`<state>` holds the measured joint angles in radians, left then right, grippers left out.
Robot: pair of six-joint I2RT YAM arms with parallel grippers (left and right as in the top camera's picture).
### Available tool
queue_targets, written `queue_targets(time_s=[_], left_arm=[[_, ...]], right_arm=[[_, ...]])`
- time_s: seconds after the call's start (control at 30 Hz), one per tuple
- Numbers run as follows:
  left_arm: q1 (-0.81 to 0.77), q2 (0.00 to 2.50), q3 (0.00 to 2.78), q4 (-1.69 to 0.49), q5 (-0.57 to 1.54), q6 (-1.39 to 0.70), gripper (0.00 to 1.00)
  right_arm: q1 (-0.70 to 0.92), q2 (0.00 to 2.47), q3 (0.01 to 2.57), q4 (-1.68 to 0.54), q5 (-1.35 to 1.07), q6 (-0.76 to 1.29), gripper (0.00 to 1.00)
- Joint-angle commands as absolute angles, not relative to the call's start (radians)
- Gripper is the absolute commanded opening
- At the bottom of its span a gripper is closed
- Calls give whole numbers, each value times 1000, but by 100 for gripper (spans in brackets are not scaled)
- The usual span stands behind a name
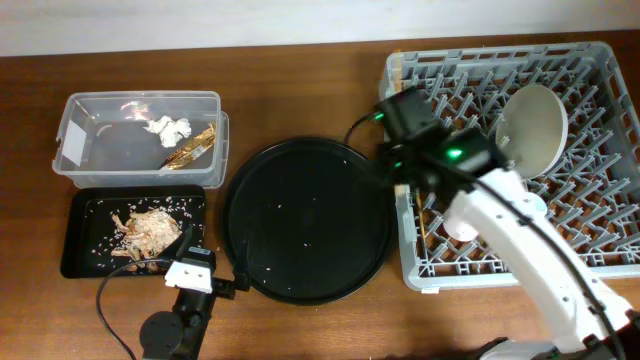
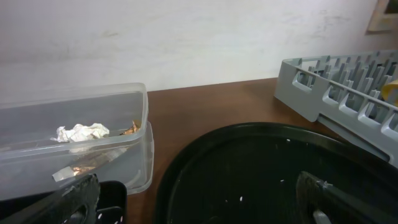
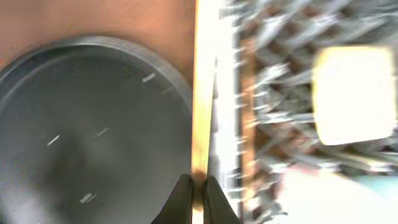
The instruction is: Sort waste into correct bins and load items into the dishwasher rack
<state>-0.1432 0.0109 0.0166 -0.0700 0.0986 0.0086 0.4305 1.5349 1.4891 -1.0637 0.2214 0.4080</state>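
The grey dishwasher rack [image 1: 590, 250] stands at the right. A pale yellowish bowl [image 1: 535, 130] rests on its side among the pegs, and a pink cup [image 1: 462, 224] shows partly under my right arm. My right gripper [image 1: 400, 100] is shut on a wooden chopstick [image 3: 200, 93], held along the rack's left edge beside the round tray; its tip shows in the overhead view [image 1: 397, 66]. Another chopstick [image 1: 428, 225] lies in the rack. My left gripper [image 2: 199, 208] is open and empty, raised at the front between the shallow black tray and the round tray.
The clear tub [image 1: 75, 110] at the back left holds the white tissue wad [image 1: 168, 127] and the gold-brown wrapper [image 1: 190, 150]. The shallow black rectangular tray [image 1: 80, 262] holds brownish scraps [image 1: 148, 230]. The large round black tray [image 1: 305, 220] sits in the middle with a few crumbs.
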Motion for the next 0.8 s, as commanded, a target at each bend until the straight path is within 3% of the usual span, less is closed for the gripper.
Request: queue_targets(time_s=[0.0, 0.1, 0.17, 0.4, 0.43, 0.63, 0.77], left_arm=[[-138, 5, 8, -68, 105, 28, 99], [-138, 5, 9, -68, 106, 28, 99], [-138, 5, 8, -68, 105, 28, 99], [-138, 5, 9, -68, 106, 28, 99], [-138, 5, 9, -68, 106, 28, 99], [-138, 5, 9, -68, 106, 28, 99], [-138, 5, 9, -68, 105, 28, 99]], right_arm=[[337, 1647, 1445, -1067, 287, 357, 4], [317, 1752, 1444, -1089, 184, 261, 5], [313, 1737, 1454, -1109, 183, 271, 28], [443, 1264, 1523, -1223, 78, 274, 65], [493, 1157, 1523, -1243, 74, 274, 100], [595, 853, 1522, -1247, -23, 273, 99], [595, 744, 1522, -1311, 187, 239, 99]])
